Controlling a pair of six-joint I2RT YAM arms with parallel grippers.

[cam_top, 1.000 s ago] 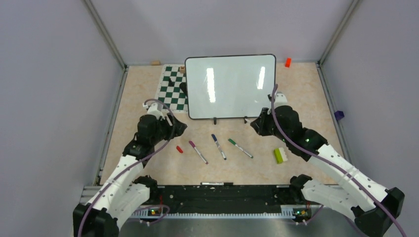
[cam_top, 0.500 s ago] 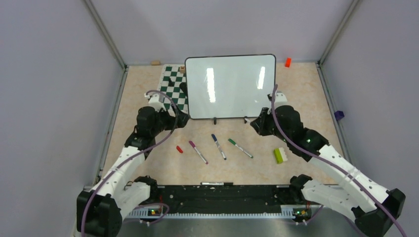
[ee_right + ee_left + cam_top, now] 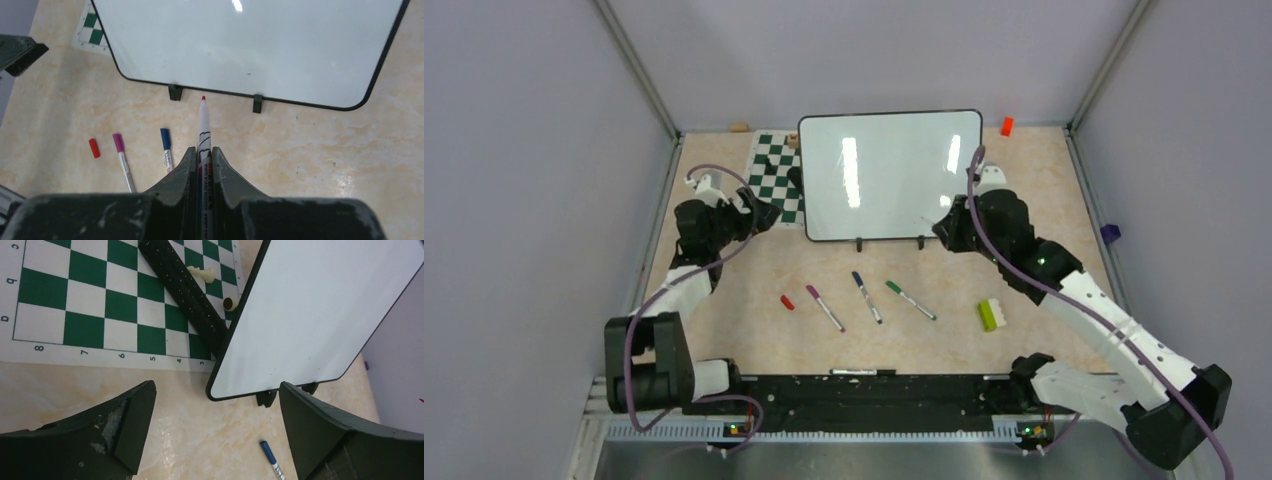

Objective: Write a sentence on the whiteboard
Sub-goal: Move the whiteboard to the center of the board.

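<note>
The whiteboard stands upright on two black feet at the back middle, and its face is blank: no red sentence shows on it. It also shows in the left wrist view and the right wrist view. My right gripper is shut on an uncapped red marker, with its tip pointing at the board's lower edge, a little short of it. My left gripper is open and empty, just left of the board's lower left corner.
A green-and-white chessboard mat lies left of the board, with a black rod and small pieces on it. A red cap and purple, blue and green markers lie in front. There is a green-white block and an orange block.
My left arm has swung left and back, from near the red cap to beside the chess mat. My right gripper has moved slightly up toward the board with the marker.
</note>
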